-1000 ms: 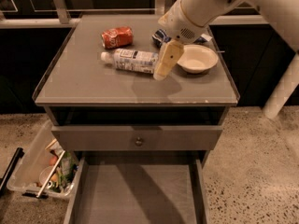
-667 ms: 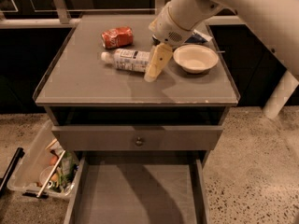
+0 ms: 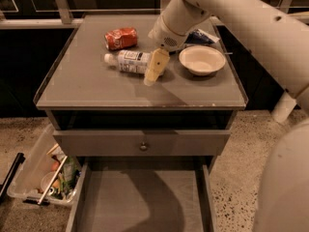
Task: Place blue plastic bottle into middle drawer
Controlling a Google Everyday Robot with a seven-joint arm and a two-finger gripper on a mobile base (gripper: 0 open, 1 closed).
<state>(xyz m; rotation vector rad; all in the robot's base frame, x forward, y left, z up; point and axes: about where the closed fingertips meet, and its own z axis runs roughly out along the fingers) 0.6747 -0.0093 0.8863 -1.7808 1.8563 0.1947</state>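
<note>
So the blue plastic bottle (image 3: 128,62) is lying on its side on the table (image 3: 96,88), white cap pointing left, nowhere near the drawer yet. The arm reaches in from the upper right, and the end effector (image 3: 150,78) hangs tilted down right at the bottle's right end, touching it or just above it. Honestly can't tell if it's spread or pressed together from here. A red soda can (image 3: 121,37) lies on its side just behind the bottle, and a white bowl (image 3: 202,60) sits to the right of the end effector. Down below, the middle drawer (image 3: 145,199) is pulled out with a bare grey floor. There's a drawer front with a knob (image 3: 143,146) above it.
</note>
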